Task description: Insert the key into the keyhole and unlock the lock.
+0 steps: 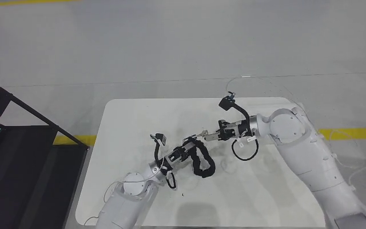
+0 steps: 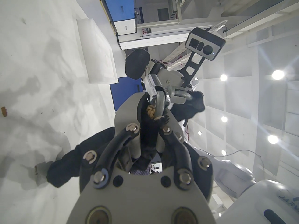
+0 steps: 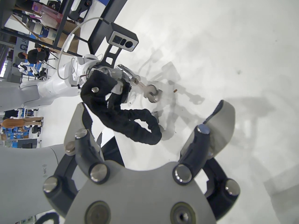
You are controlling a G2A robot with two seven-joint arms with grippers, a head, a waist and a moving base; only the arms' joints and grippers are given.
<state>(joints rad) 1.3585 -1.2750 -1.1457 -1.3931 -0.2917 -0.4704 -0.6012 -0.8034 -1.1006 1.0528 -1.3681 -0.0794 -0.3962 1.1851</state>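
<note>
1. The left claw (image 2: 150,114) is pinched on the lock (image 3: 130,122), held up over mid-bench. The metal body looks stiff and weighty and the black sleeve soft and limp, so hold it by the body.
2. The key (image 3: 151,92) seems seated in it. It is small, stiff and slick, so grip the flat head.
3. The right claw (image 3: 151,107) is spread, just short of the key.
4. The bench (image 1: 131,126) edges lie well apart, leaving open room.

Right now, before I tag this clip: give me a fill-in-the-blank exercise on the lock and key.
1. The left gripper is ____ on the lock.
2. The right gripper, facing the key, is ____.
3. The key's blade sits in the lock's ____.
4. The lock's looped cable sleeve is coloured ____.
Missing words: shut; open; keyhole; black.
</note>
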